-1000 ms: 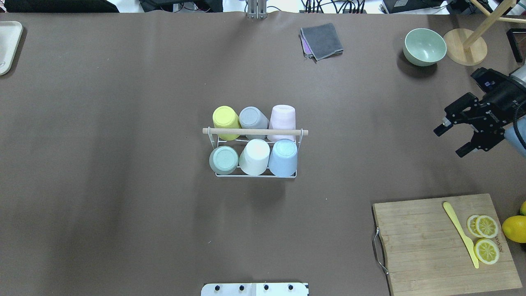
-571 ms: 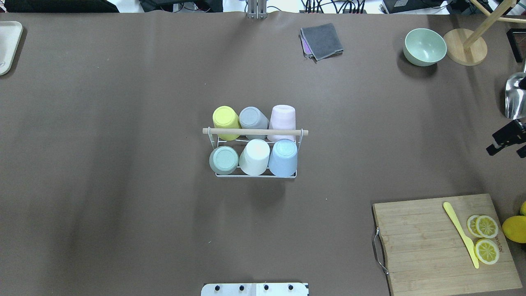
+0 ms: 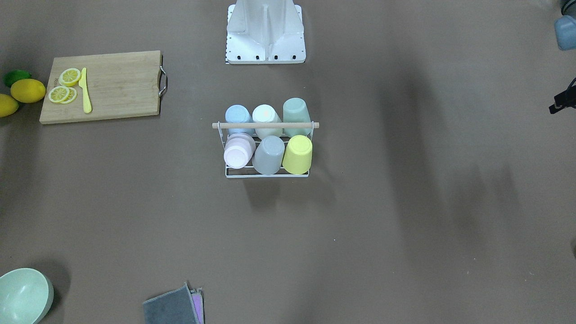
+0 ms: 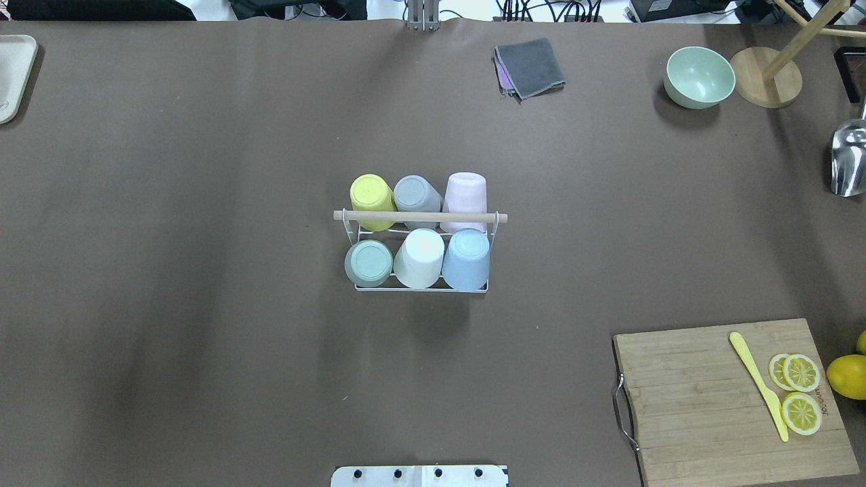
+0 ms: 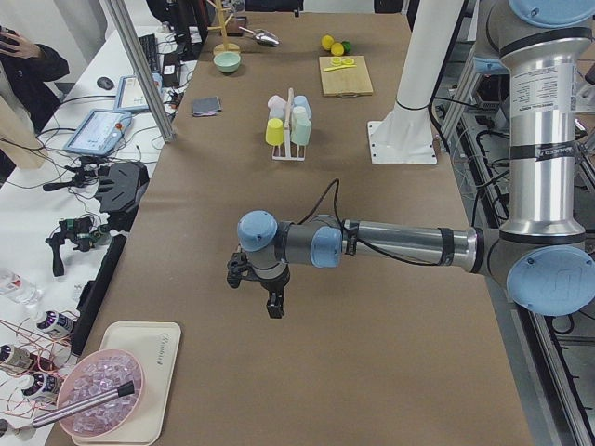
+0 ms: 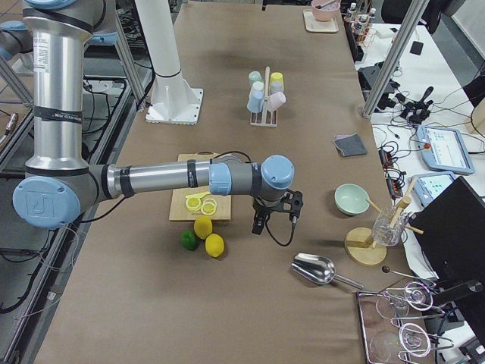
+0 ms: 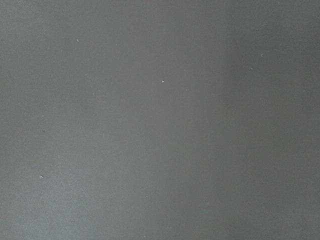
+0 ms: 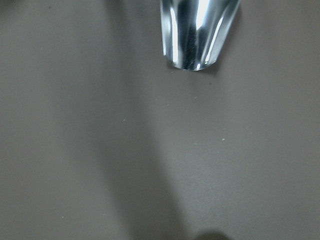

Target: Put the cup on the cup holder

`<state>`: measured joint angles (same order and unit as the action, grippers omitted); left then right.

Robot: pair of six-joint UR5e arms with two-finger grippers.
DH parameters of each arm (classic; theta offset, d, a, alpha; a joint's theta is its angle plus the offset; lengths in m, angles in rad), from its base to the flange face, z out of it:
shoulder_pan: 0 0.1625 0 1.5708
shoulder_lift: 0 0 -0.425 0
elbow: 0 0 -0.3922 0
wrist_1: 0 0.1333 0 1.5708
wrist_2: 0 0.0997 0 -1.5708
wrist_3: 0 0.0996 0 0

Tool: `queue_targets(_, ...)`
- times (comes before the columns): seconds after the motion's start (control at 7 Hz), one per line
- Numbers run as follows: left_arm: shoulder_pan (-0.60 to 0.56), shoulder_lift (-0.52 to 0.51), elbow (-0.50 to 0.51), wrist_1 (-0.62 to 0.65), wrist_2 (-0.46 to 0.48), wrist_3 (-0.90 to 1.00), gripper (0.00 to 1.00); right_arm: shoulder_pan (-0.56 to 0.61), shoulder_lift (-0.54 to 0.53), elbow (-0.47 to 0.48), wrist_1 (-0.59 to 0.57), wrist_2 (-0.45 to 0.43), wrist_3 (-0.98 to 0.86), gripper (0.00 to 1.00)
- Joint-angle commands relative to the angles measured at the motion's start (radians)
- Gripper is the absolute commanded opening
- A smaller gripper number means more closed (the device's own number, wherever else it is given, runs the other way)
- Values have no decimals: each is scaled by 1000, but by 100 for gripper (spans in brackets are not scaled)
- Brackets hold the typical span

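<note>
The cup holder (image 4: 419, 217), a white wire rack with a wooden rod handle, stands at the table's middle; it also shows in the front view (image 3: 265, 125). Several cups sit upside down on it: yellow (image 4: 371, 193), grey (image 4: 416, 194) and pink (image 4: 465, 193) in the far row, green (image 4: 369, 262), white (image 4: 419, 257) and blue (image 4: 467, 258) in the near row. My left gripper (image 5: 258, 295) hangs over bare table far to the left of the rack. My right gripper (image 6: 273, 222) is far to the right, near the lemons. Both are open.
A wooden cutting board (image 4: 697, 406) with lemon slices and a yellow knife (image 4: 758, 382) lies at the near right. A green bowl (image 4: 699, 76), a wooden stand (image 4: 768, 76), a metal scoop (image 4: 849, 159) and a grey cloth (image 4: 530, 67) lie at the far right. A tray (image 4: 12, 74) is far left.
My right gripper, open a second ago, has drawn back off the overhead view's right edge, uncovering the metal scoop. The rack and cups have not moved.
</note>
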<state>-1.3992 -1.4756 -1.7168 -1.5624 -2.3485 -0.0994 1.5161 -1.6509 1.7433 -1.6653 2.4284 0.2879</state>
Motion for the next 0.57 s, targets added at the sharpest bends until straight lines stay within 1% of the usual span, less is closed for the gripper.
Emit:
queue_targets(0.0,-1,4,-6,-28,0,-3,98,61,-1,-28,-5,-19,2,99)
queue_targets(0.29,-1,12,-9,-28,0,-3,98,64,-4,-31,-5,-22,2,99)
queue_targets(0.43,-1,17,-20,-28,0,-5,98,65,-7,-30,-5,-46,0,99)
